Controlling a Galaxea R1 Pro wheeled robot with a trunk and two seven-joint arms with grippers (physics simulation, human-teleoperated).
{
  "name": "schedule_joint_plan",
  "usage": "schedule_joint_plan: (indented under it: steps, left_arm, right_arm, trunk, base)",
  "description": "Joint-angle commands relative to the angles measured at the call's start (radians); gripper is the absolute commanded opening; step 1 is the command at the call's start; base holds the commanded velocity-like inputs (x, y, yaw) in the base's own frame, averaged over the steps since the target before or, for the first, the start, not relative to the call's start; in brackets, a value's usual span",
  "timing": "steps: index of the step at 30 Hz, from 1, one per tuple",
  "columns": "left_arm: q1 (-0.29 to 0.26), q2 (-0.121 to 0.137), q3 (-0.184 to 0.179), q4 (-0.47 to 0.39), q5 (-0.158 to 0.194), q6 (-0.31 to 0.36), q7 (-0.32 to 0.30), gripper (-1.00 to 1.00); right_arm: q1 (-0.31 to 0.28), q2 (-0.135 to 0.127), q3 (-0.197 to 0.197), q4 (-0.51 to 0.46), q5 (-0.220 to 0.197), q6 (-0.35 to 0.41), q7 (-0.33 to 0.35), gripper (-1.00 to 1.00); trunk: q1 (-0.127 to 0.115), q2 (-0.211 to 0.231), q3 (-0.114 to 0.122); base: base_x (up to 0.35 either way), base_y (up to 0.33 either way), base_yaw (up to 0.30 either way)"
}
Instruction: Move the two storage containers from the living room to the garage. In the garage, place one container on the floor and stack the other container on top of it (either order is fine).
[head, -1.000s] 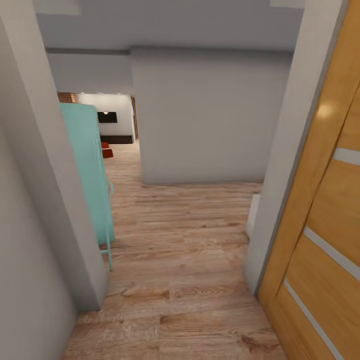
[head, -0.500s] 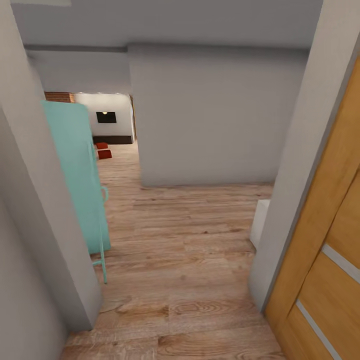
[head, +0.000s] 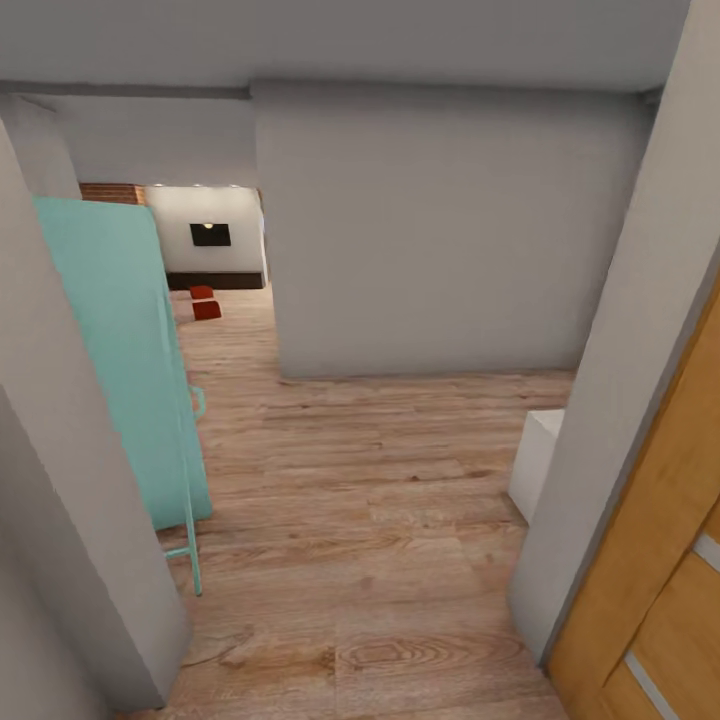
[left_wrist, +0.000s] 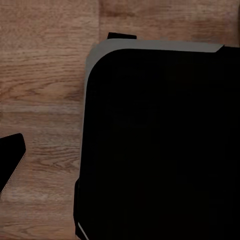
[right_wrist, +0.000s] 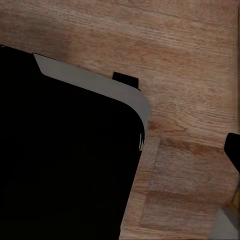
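A wood plank floor (head: 370, 520) runs ahead between a wall edge at left and a door (head: 660, 560) at right. A panel (head: 120, 360) stands left. Far behind, past a wall block (head: 440, 230), two storage containers (head: 204, 303) lie on the floor, one behind the other.

**Colours and patterns, hallway view**

Plank floor (head: 380, 520): light brown wood grain, knotted. Walls (head: 440, 230): plain grey-white. Door (head: 655, 590): honey-orange wood with pale grey stripes. Panel (head: 120, 350): flat turquoise. Two storage containers (head: 205, 303), far off: orange-red. Brick (head: 110, 192): red-brown. Screen (head: 210, 234): black. Robot base (left_wrist: 160, 145): black, grey-edged.
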Motion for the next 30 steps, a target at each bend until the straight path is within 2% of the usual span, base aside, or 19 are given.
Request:
schedule_joint_plan:
  steps: [1,30]
  left_arm:
    - [0.0,0.0,0.0,0.0,0.009,-0.002,0.0,1.0]
    - [0.0,0.0,0.0,0.0,0.01,-0.002,0.0,1.0]
  right_arm:
    - [-0.001,0.0,0.008,0.002,-0.011,-0.004,0.003,1.0]
    - [-0.001,0.0,0.008,0.002,-0.01,-0.004,0.008,1.0]
  trunk:
    - [0.001,0.0,-0.001]
    - [0.001,0.0,-0.001]
  base:
    - [0.321,0.0,0.0]
    - [0.321,0.0,0.0]
